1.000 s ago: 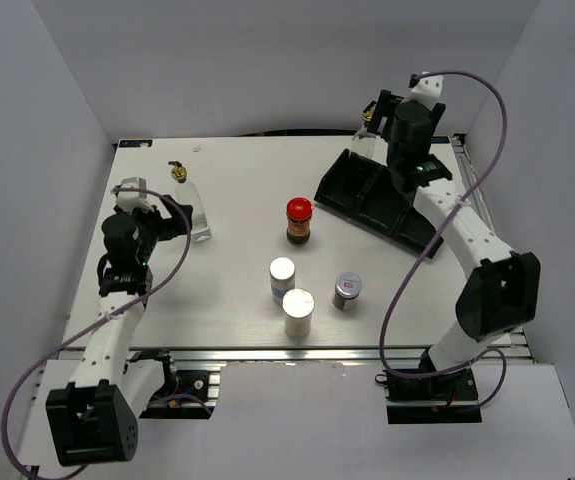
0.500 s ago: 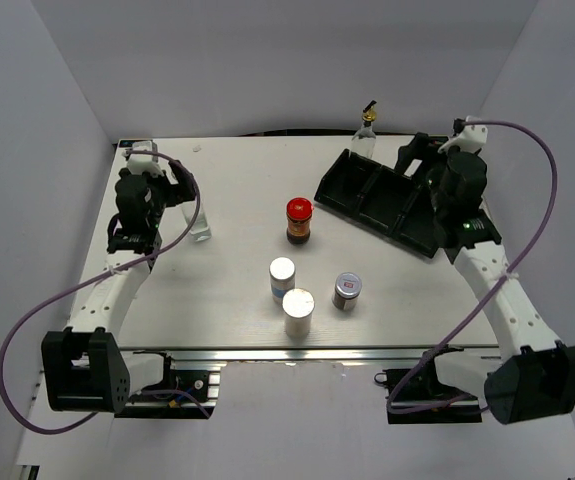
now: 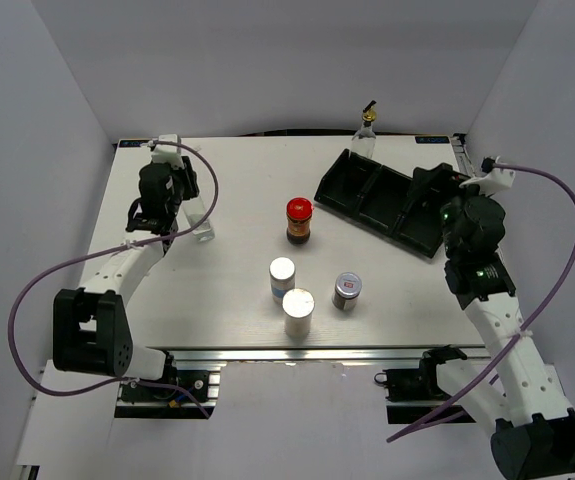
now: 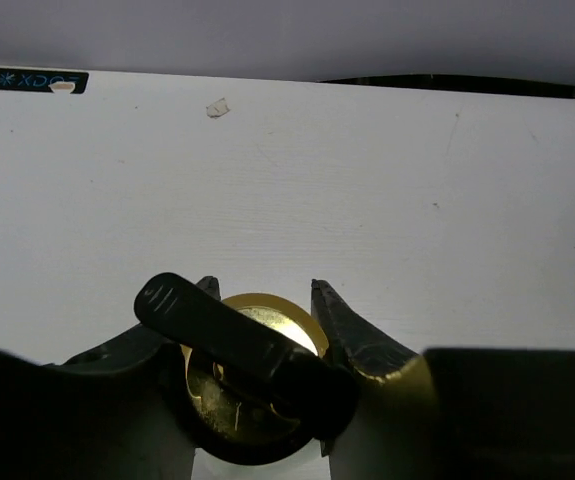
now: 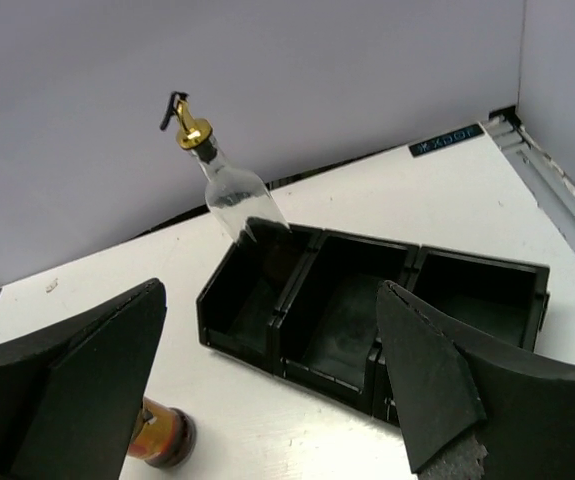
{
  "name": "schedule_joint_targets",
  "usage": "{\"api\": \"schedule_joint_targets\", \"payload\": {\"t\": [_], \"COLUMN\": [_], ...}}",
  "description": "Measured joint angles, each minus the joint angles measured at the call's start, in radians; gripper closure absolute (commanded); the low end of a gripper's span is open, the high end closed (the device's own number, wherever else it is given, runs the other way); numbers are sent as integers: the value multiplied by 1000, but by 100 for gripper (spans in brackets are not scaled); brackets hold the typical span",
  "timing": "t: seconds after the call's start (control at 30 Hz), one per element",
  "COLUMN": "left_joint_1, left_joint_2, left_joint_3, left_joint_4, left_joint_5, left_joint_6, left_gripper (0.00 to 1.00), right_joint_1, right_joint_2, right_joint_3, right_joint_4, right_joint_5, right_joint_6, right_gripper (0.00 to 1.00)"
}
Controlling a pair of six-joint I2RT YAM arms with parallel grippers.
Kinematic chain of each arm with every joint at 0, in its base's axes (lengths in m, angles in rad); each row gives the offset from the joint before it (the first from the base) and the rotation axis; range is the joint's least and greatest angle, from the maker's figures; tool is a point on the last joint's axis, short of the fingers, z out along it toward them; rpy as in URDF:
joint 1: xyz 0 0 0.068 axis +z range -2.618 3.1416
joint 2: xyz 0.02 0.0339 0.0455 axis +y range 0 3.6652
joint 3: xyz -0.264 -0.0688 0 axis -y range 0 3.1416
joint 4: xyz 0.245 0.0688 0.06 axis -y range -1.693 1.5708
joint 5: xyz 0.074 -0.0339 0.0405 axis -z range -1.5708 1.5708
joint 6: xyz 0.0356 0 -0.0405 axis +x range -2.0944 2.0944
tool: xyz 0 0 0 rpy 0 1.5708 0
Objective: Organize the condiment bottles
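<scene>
My left gripper (image 3: 182, 205) is shut on the gold pour spout (image 4: 257, 375) of a clear glass cruet (image 3: 202, 226) standing at the table's left. Both fingers (image 4: 345, 330) press the spout's sides under its black lever. A second cruet (image 3: 366, 130) (image 5: 229, 190) stands at the far left end of the black tray (image 3: 377, 200) (image 5: 367, 320). Its base is hidden by the tray wall, so I cannot tell if it is inside. My right gripper (image 3: 425, 192) (image 5: 269, 290) hangs open and empty above the tray's right part. The red-lidded jar (image 3: 299, 220) (image 5: 162, 435), two white-topped shakers (image 3: 282, 275) (image 3: 298, 311) and the silver-lidded jar (image 3: 347, 290) stand mid-table.
The tray lies at an angle at the back right, and its visible compartments show only black floor. Grey walls close in the table at the back and both sides. A rail edge (image 5: 557, 190) runs along the right side.
My left gripper moved over the left cruet and shut on its spout. The right arm drew back from the far cruet toward the near right and stayed open.
</scene>
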Motion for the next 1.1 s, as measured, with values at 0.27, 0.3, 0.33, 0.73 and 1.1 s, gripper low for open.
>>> {"api": "schedule_joint_targets", "payload": {"t": [0.27,0.3,0.33,0.73,1.1], "left_joint_1": [-33,-35,-37,-90,-316], "left_joint_2": [26,27,28,239,591], "left_joint_3": [51,60,70,522,1057], "left_joint_4": [-42,-48,-54,-28,-116], "left_joint_5": [-24,-24,-24,237,389], "left_joint_6": [12,13,14,-31,-22], "left_gripper": [100,100,100,100,100], "right_joint_1": [0,0,0,-35,-55], "right_joint_2": [-53,-58,-65,-104,-147], "right_joint_3": [-84,-95,-110,-248,-262], "right_joint_4": [-73,-77,-84,-216,-233], "right_joint_5": [30,37,51,278,356], "right_joint_6": [58,66,77,148,155], "right_gripper": [11,11,11,11,11]}}
